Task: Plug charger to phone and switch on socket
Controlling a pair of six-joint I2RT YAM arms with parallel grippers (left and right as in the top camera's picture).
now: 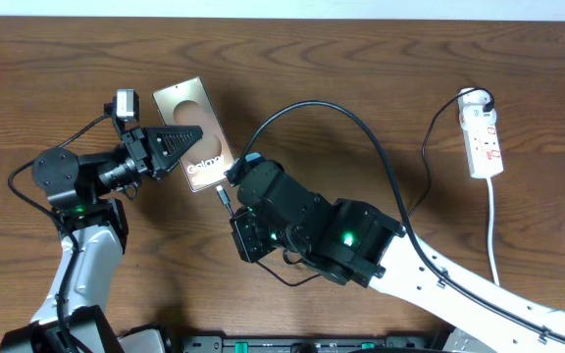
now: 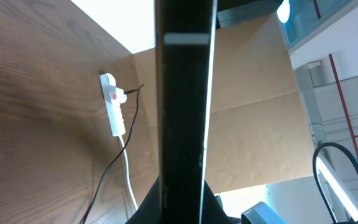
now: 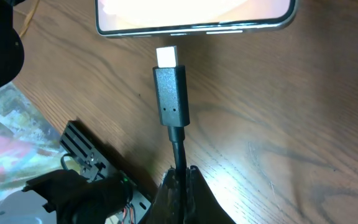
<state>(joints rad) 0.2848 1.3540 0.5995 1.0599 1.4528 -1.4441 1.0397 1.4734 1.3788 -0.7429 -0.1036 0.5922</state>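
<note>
**Items, counted.** One phone [image 1: 182, 103], one charger [image 3: 171, 96], one socket [image 1: 485, 140]. Two cords: the black charger cable and the socket's white cord [image 1: 493, 230]. Two arms.

**Phone.** In the overhead view it sits at 10 o'clock from the table centre, bronze face up, "Galaxy" lettering visible. The left wrist view shows it edge-on as a dark vertical bar.

**Charger.** In the right wrist view the connector points at 12 o'clock. Its metal tip is just short of the phone's lower edge and not inserted. The cable arcs across the centre toward 3 o'clock. The plug head [image 1: 481, 98] sits in the 12 o'clock end of the socket.

**Socket.** It lies near the 3 o'clock edge, its long axis running 12 to 6. The white cord trails off toward 6 o'clock.

**Surface and room.** The table [image 1: 361, 59] is dark brown wood grain. A cardboard panel [image 2: 253, 93] stands beyond its far edge.

**Arms.**
- The left arm rises from 7 o'clock and bends at 9 o'clock. The left gripper [image 1: 196, 134] points toward 3 o'clock and is clamped on the phone, one finger over the face.
- The right arm enters from 5 o'clock and reaches the centre. The right gripper [image 3: 180, 180] points toward 10 o'clock, its fingers pressed together on the cable just behind the connector.
</note>
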